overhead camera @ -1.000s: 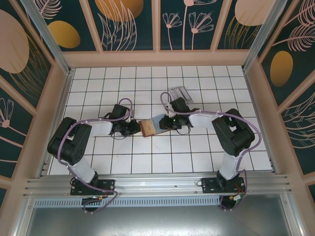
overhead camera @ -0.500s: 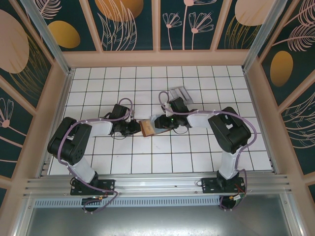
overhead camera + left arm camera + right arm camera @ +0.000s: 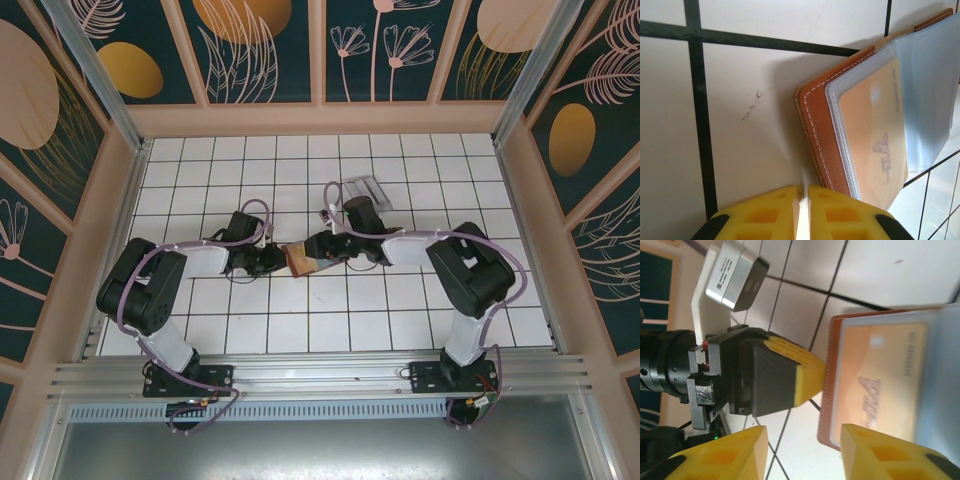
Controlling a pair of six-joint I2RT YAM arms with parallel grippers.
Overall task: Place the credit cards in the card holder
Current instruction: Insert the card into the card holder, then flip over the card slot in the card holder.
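The clear tray (image 3: pixel 367 190) lies on the far side of the table, just beyond the right gripper; pale strips show inside it, but from the overhead view I cannot tell what they are.

Nearer, at the middle of the table, the card holder (image 3: pixel 300 260) lies open between the two grippers. Its reddish-brown leather with white stitching frames clear sleeves, and an orange card (image 3: pixel 875 140) with a pale logo sits flat under the top sleeve. A bluish sheet (image 3: pixel 930 95) lies beside that card and reaches past the holder's edge. I cannot say whether it is a loose card or another sleeve page.

The left gripper (image 3: pixel 812 376) comes in low from the left with its yellow pads almost together, the tip right at the holder's stitched edge. The right gripper (image 3: pixel 805 432) hangs over the holder with its fingers partly open, one finger over bare tile and the other over the holder's near corner. It pinches nothing.

The table (image 3: pixel 300 330) is white tile with dark grout lines. Dark teal walls (image 3: pixel 260 50) painted with pale flowers and orange ovals in tan wooden frames close it in, and an aluminium rail (image 3: pixel 320 375) runs along the near edge.

The holder's far end is cut off in both wrist views, and the overhead view shows it too small to read.
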